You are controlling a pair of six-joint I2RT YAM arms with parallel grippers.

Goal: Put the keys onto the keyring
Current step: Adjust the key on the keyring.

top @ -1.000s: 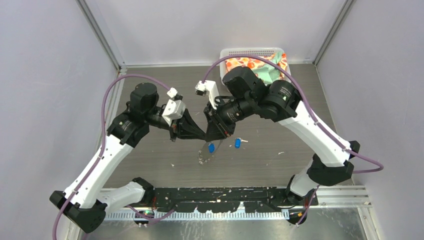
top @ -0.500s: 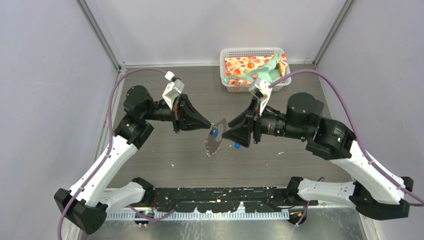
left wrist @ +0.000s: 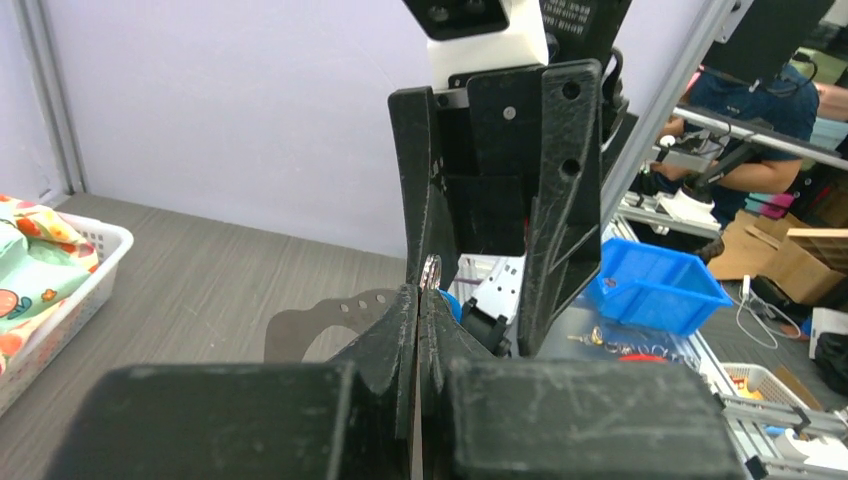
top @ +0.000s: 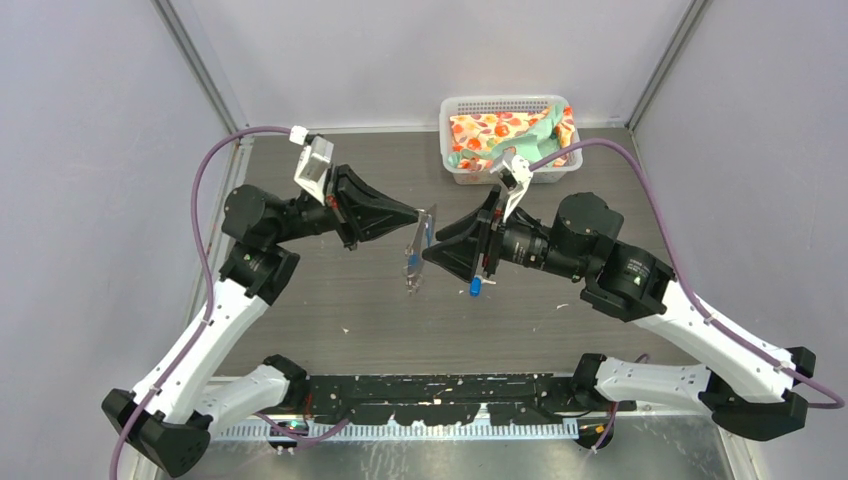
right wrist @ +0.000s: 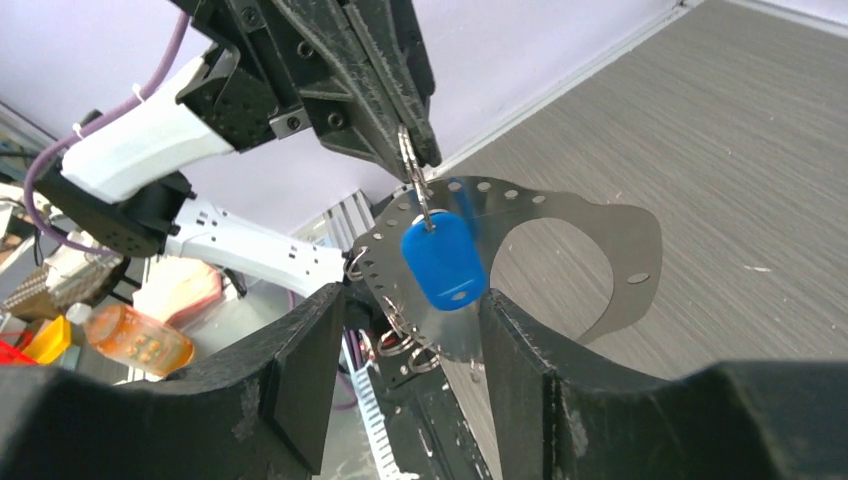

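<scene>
Keys: one blue-headed silver key (right wrist: 443, 262) hangs mid-frame with the thin silvery toothed keyring (right wrist: 620, 240) from the clamped left gripper (right wrist: 415, 150). The right gripper (right wrist: 412, 305) stands open around it. Next, probably: close the right gripper on the hanging key or keyring, the second key (top: 475, 287) still lying just right of centre.

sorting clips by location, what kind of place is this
Probably a robotics lab test cell: a left arm and right arm bolted to a table, inside panel walls on metal framing. The left wrist view shows a workshop beyond, with a blue bin, cardboard boxes and a person.
</scene>
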